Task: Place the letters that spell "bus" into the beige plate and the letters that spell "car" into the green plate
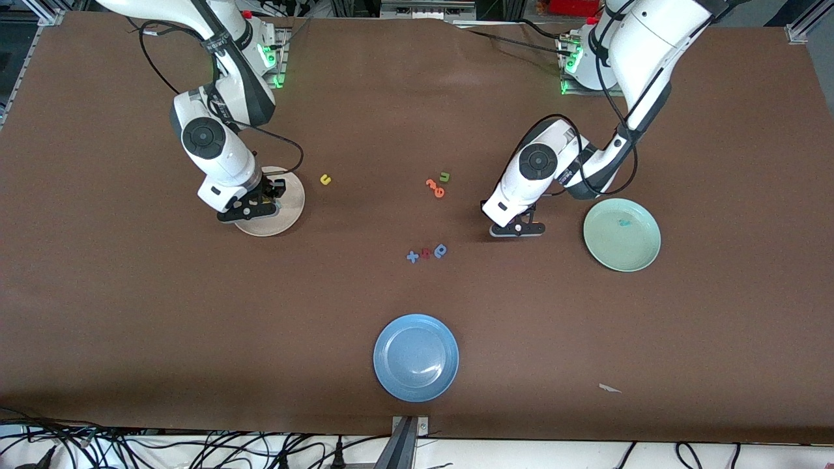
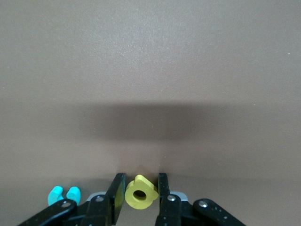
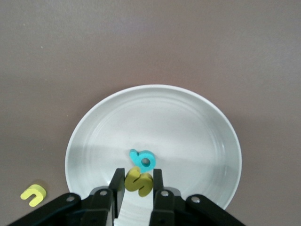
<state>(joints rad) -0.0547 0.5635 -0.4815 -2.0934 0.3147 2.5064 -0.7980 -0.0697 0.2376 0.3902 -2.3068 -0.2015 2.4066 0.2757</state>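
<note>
The left gripper (image 2: pixel 137 193) is down at the surface (image 1: pixel 417 98), beside the green plate (image 1: pixel 621 234) toward the middle. Its jaws are narrowed around the yellow "a" (image 2: pixel 140 192), one finger close on each side; whether they already press it I cannot tell. A teal letter (image 2: pixel 65 193) lies on the surface just beside the gripper; which letter it is does not show. A small teal piece (image 1: pixel 624 222) lies in the green plate, too small to read.

The right gripper (image 3: pixel 137 184) is low over the beige plate (image 3: pixel 197 122), at the part of the rim toward the right arm's end of the surface. Its jaws stand slightly apart with the yellow "s" (image 3: pixel 138 182) between them; I cannot tell whether the fingers touch it. The teal "b" (image 3: pixel 142 159) lies in the plate. The yellow "u" (image 1: pixel 326 179) lies on the surface just outside the beige plate, toward the middle.

Near the middle of the surface lie a green "u" (image 1: pixel 445 176) and orange pieces (image 1: pixel 434 188) close together, and nearer the front camera a row of a blue plus sign (image 1: pixel 412 256), a red piece (image 1: pixel 426 253) and a blue rounded letter (image 1: pixel 441 251). A blue plate (image 1: pixel 416 357) sits near the surface's front edge.
</note>
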